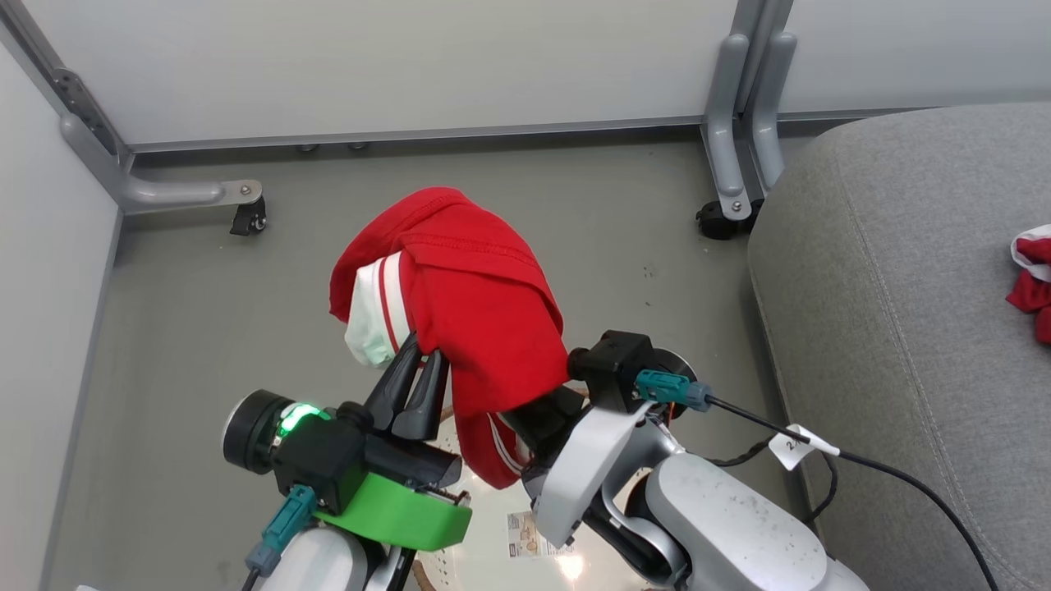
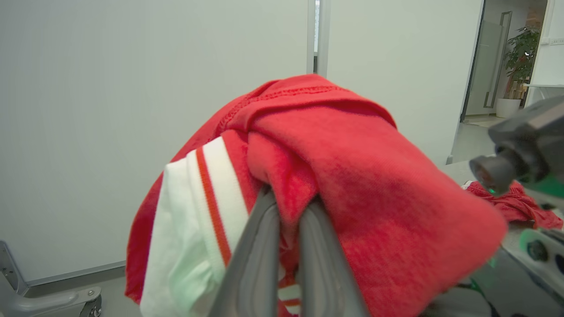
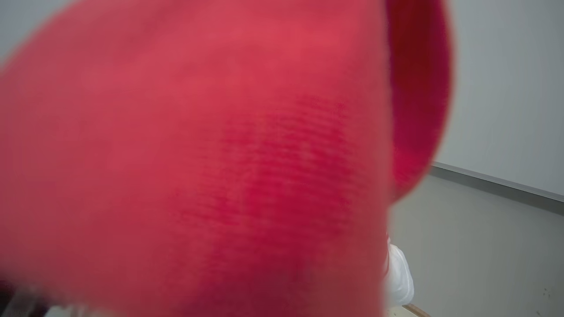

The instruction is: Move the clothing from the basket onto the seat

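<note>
Working over a grey floor [image 1: 205,312] with a partition's black caster [image 1: 249,217] at its far left. Pinching a fold of the red garment [image 1: 476,304] [image 2: 352,176] between the fingers of the left gripper [image 1: 425,353] [image 2: 288,200], pressed nearly together around the cloth, left of centre. Holding that garment up in a heap above the fingertips, with its white, red-striped cuff hanging on the left and its red body draping down to the right. Trailing the garment's lower end over the cream perforated laundry basket [image 1: 484,501] at the near edge, with a paper label [image 1: 530,533] lying inside. Reaching into the draped cloth from the right with the right gripper [image 1: 538,423], fingers drawn shut and buried under the fabric; not possible to tell whether any fold is being nipped there. Covering most of the right wrist view with blurred red cloth [image 3: 198,154]. Sitting on the right, beside the basket, the grey seat cushion [image 1: 887,328], carrying a second red garment [image 1: 1033,279] [image 2: 515,204] with white trim at the far right.
</note>
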You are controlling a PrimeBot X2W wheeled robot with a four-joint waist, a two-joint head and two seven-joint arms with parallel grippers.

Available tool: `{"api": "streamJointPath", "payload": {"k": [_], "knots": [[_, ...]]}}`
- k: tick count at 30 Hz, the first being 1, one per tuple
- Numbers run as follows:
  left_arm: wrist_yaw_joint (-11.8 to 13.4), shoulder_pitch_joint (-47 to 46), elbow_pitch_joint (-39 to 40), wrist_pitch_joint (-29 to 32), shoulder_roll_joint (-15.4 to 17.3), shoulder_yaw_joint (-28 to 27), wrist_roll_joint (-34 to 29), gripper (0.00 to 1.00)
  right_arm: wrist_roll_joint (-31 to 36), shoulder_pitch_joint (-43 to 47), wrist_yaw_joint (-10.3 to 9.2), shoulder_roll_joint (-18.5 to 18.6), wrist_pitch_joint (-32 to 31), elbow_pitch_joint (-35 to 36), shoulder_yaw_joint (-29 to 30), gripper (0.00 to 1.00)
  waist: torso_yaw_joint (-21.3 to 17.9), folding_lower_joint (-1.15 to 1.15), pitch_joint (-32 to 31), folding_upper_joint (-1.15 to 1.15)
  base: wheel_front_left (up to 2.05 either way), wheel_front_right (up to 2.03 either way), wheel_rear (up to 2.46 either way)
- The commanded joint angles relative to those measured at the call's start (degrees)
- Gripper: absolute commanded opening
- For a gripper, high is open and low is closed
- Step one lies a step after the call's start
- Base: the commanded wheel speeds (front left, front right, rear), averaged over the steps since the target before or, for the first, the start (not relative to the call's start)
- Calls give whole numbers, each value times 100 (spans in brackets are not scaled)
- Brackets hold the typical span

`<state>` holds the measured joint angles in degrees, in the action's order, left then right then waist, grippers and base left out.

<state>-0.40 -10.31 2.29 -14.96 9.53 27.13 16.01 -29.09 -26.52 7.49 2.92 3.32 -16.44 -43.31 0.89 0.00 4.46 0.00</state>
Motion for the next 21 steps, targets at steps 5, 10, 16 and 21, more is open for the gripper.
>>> {"api": "streamJointPath", "payload": {"k": [5,10,16,21], "knots": [[94,-10,-48,17,9,-32,16,100,1,-109,0,1,110,-22,45,0,23,0,-4,0,0,0,0],[146,43,2,83,127,-30,-44,100,76,-125,0,4,176,-64,147,0,82,0,-10,0,0,0,0],[145,335,170,350,434,30,-120,100,132,-155,0,65,207,-126,310,0,198,0,-4,0,0,0,0],[63,645,333,587,638,157,-43,100,173,-49,0,113,230,-202,482,0,327,0,-33,0,0,0,0]]}}
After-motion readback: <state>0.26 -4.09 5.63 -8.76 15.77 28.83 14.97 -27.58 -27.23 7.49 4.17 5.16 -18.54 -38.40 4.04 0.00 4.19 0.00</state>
